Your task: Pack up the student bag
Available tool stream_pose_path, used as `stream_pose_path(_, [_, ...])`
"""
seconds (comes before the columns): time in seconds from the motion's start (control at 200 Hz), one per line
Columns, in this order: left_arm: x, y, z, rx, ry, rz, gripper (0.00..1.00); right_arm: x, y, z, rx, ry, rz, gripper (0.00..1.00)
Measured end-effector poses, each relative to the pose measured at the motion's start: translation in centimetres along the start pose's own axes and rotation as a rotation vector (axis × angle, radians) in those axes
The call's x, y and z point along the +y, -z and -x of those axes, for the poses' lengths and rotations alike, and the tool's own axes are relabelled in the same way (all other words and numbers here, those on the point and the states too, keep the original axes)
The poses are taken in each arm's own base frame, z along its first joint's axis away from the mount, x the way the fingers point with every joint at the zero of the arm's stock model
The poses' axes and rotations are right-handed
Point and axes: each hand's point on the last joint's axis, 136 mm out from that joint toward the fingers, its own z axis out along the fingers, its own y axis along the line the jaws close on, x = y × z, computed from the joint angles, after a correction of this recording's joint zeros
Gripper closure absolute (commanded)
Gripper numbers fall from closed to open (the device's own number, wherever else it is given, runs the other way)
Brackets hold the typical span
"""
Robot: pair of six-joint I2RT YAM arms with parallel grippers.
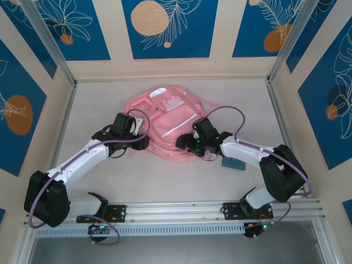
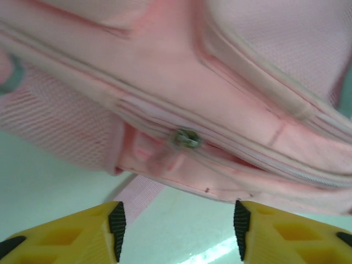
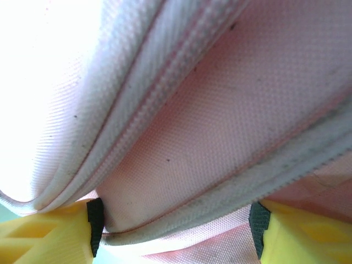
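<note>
The student bag point(image 1: 165, 118), a soft pink backpack with white zipper trim, lies flat in the middle of the table. My left gripper point(image 1: 144, 143) is at its near left edge. In the left wrist view that gripper point(image 2: 179, 231) is open over bare table, with the bag point(image 2: 165, 82) just beyond its tips and a metal zipper slider point(image 2: 187, 137) ahead. My right gripper point(image 1: 184, 142) is at the bag's near right edge. In the right wrist view it point(image 3: 176, 225) stands part open astride a fold of bag fabric point(image 3: 231, 110) and white trim that lies between the fingers.
A small teal case point(image 1: 234, 163) lies on the table right of the bag, beside my right forearm. A pink strap point(image 2: 137, 195) trails from under the bag toward my left finger. A metal rail point(image 1: 176, 212) runs along the near edge, and walls close the other sides.
</note>
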Motion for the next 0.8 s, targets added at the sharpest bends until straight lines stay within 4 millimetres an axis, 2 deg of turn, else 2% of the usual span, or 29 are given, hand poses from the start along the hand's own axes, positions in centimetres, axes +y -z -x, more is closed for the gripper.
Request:
stream_pose_path(0.07, [0.8, 0.2, 0.7, -0.019, 0.087, 0.009, 0.32, -0.6, 0.2, 1.0, -0.027, 0.005, -0.015, 0.28])
stream_pose_path(0.18, [2.2, 0.2, 2.2, -0.048, 0.227, 0.009, 0.26, -1.9, 0.8, 3.4, -0.088, 0.004, -0.041, 0.29])
stream_pose_path(0.375, [3.6, -1.6, 3.9, -0.044, 0.442, -0.014, 0.23, -5.1, 2.8, 8.1, -0.208, -0.038, -0.104, 0.29])
stream_pose_path(0.49, [3.8, -2.9, 5.0, -0.045, 0.542, -0.049, 0.24, -6.6, 3.8, 9.7, -0.249, -0.052, -0.134, 0.28])
stream_pose_path(0.595, [3.1, -4.2, 5.9, -0.05, 0.628, -0.12, 0.33, -6.8, 5.1, 10.0, -0.273, -0.045, -0.149, 0.27])
stream_pose_path(0.67, [2.5, -5.2, 6.7, -0.06, 0.677, -0.175, 0.47, -6.2, 6.3, 9.9, -0.292, -0.032, -0.136, 0.27])
stream_pose_path(0.795, [2.3, -6.2, 7.0, -0.075, 0.757, -0.221, 0.55, -4.9, 8.3, 9.9, -0.331, -0.011, -0.098, 0.26])
